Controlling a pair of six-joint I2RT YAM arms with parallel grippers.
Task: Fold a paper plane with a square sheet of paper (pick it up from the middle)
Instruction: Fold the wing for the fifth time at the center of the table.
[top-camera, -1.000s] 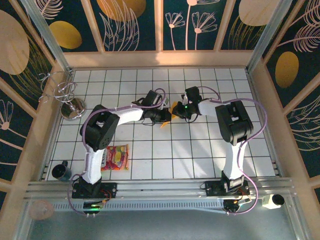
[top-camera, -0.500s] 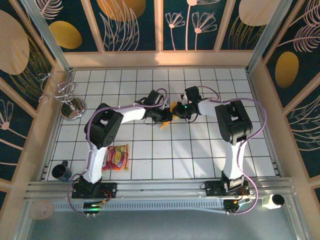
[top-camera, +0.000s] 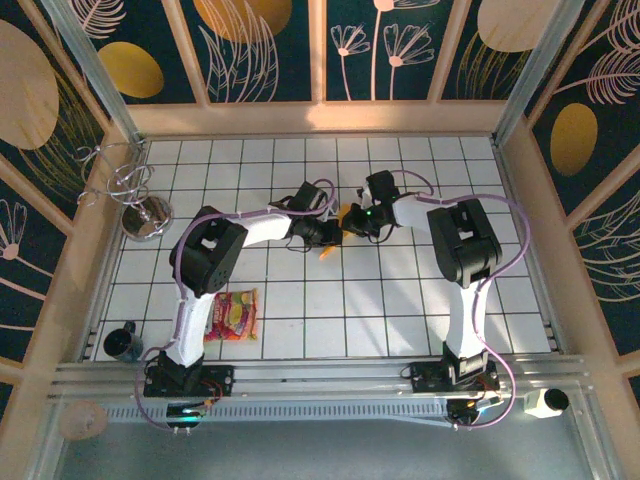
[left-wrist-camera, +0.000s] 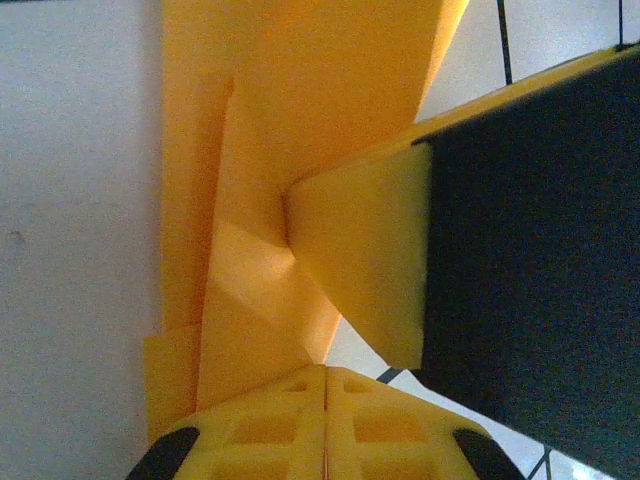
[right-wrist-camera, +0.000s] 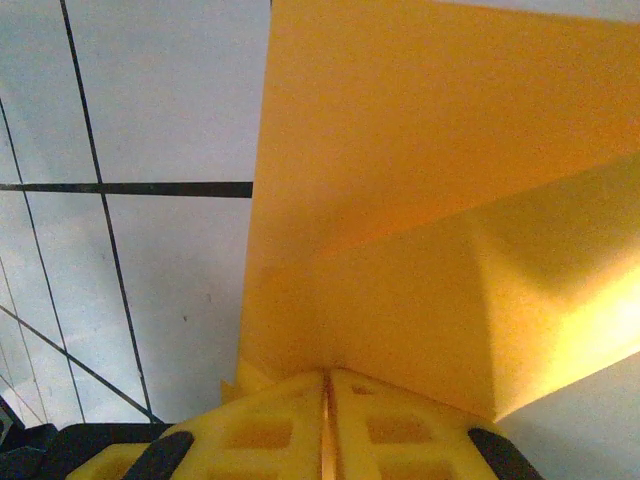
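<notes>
Packet (top-camera: 232, 315) by left base (top-camera: 185, 378) | mug (top-camera: 120, 342) near-left corner | folded paper (top-camera: 347, 214) centre

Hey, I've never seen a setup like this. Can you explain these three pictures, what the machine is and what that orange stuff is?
These are two robot arms bolted at the near edge of a tiled table. The wide picture looks down from above: the left arm and the right arm meet in the middle. The two close-ups come from cameras on their wrists. In one the left fingers, in the other the right fingers, both yellow, are pinched shut on the same partly folded sheet of orange-yellow paper. Also on the table are a printed snack packet, a dark cup and a shiny metal stand.
</notes>
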